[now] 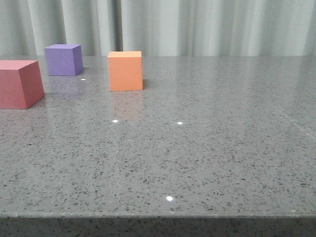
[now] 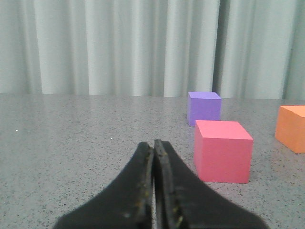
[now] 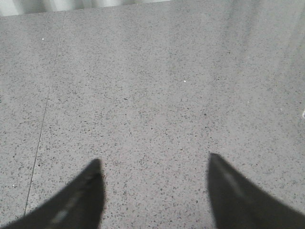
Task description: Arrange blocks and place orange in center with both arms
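Observation:
Three cubes stand on the grey speckled table (image 1: pixel 197 148). The orange cube (image 1: pixel 125 70) is left of centre at the back, the purple cube (image 1: pixel 63 59) further left and back, the pink-red cube (image 1: pixel 19 84) at the left edge. Neither gripper shows in the front view. In the left wrist view my left gripper (image 2: pixel 154 143) is shut on nothing, low over the table, with the pink-red cube (image 2: pixel 222 150) just ahead to one side, the purple cube (image 2: pixel 204 108) behind it and the orange cube (image 2: pixel 291 128) at the frame edge. My right gripper (image 3: pixel 155 164) is open over bare table; no cube shows there.
A pale pleated curtain (image 1: pixel 197 24) hangs behind the table's far edge. The table's front edge (image 1: pixel 158 216) runs across the bottom of the front view. A thin seam line (image 3: pixel 45 109) crosses the tabletop in the right wrist view.

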{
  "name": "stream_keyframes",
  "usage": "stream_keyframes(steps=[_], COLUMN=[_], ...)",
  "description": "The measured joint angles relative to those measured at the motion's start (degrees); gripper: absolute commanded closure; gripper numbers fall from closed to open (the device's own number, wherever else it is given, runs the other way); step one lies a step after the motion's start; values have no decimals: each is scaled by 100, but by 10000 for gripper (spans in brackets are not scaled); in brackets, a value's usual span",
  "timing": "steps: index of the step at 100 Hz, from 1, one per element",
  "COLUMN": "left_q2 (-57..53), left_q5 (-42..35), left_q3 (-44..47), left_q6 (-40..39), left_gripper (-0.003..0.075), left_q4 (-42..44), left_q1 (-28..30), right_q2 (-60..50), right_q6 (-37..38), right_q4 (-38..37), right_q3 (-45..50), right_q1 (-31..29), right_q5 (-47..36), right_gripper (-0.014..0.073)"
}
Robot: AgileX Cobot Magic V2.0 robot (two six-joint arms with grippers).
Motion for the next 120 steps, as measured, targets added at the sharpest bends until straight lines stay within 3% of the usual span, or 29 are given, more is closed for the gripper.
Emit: stream_keyframes(steps=[16,72,98,120], left_q2=[0,0,0,0], left_q5=[0,-31,-510,495], left_q3=[0,0,0,-645], left_q6=[0,0,0,0], left_gripper=[741,741,741,741], left_q4=[0,0,0,-10], left_q1=[0,0,0,0], right_q2=[0,0,0,0], right_q6=[0,0,0,0], right_q4=[-10,-10,-10,-10], right_q3=[0,0,0,0], right_q1=[0,0,0,0], right_q5=[0,0,0,0], right_gripper=[666,662,662,662])
